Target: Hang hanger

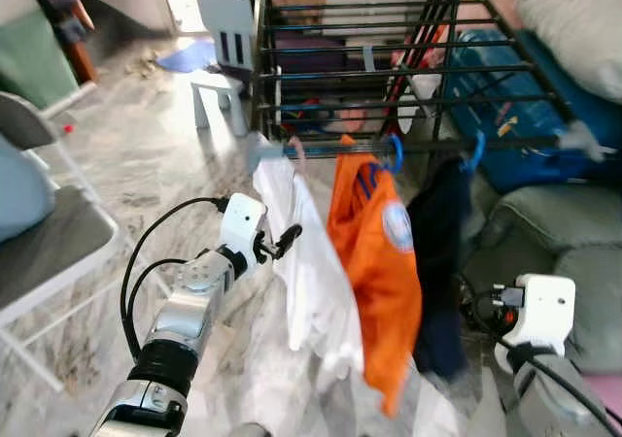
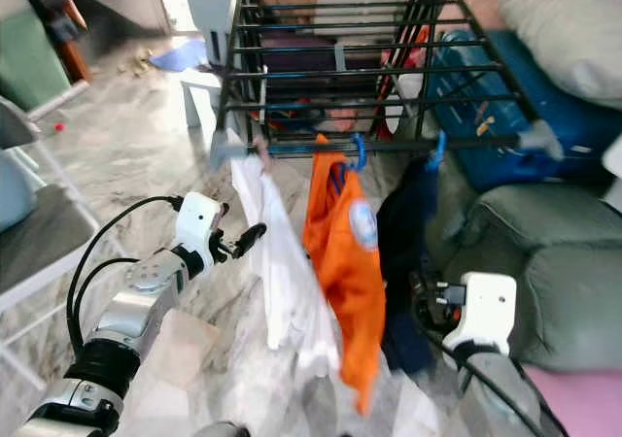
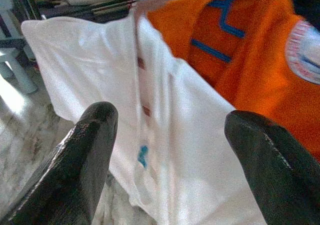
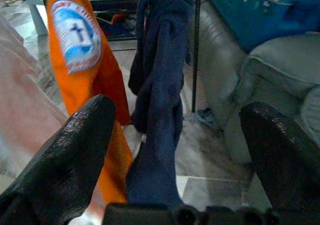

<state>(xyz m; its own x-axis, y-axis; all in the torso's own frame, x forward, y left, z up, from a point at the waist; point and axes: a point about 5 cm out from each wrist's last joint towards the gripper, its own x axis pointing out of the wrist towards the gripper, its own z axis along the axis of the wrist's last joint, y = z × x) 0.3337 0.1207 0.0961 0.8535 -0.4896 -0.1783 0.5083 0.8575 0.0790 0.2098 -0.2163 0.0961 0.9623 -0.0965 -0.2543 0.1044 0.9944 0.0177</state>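
Left eye view shows you the white shirt (image 1: pixel 306 262) hanging on its hanger from the front bar of the black drying rack (image 1: pixel 389 68), at about 10 o'clock from the orange shirt (image 1: pixel 374 262), with a dark navy garment (image 1: pixel 442 262) at 3 o'clock of the orange one. You should expect the white shirt to be light, soft and loose, so it will swing and fold if you push the cloth; I judge the stiff hanger near the hook at the bar to be the better place to take hold, though that hook is blurred here. Your left gripper (image 1: pixel 282 241) sits at 9 o'clock of the white shirt, just beside the cloth, its fingers (image 3: pixel 82 170) wide apart and holding nothing. Your right gripper (image 4: pixel 175 155) has its fingers also wide apart and empty, pointing at the navy garment.
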